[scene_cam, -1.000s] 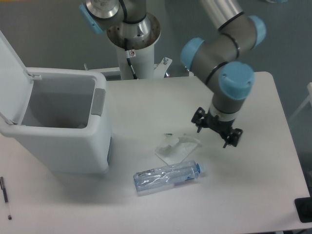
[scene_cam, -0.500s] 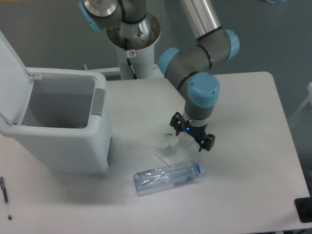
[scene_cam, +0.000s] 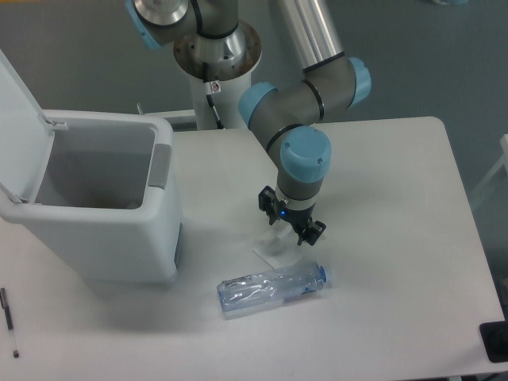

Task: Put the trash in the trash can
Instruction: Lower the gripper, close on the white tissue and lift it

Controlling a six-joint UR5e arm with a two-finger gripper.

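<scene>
The gripper (scene_cam: 290, 224) hangs over the wrapper (scene_cam: 274, 248) near the middle of the white counter (scene_cam: 397, 206), its jaws spread wide, holding nothing. Part of the wrapper is hidden under the gripper; the rest shows below and to its left. Whether the jaws touch it cannot be told. The bottle (scene_cam: 274, 287) lies on its side just in front of the wrapper, toward the counter's front edge, cap pointing right. The bin (scene_cam: 103, 238) stands at the counter's left side, lid swung up and open. A pen (scene_cam: 9, 321) lies by the front left corner, well apart from the rest.
</scene>
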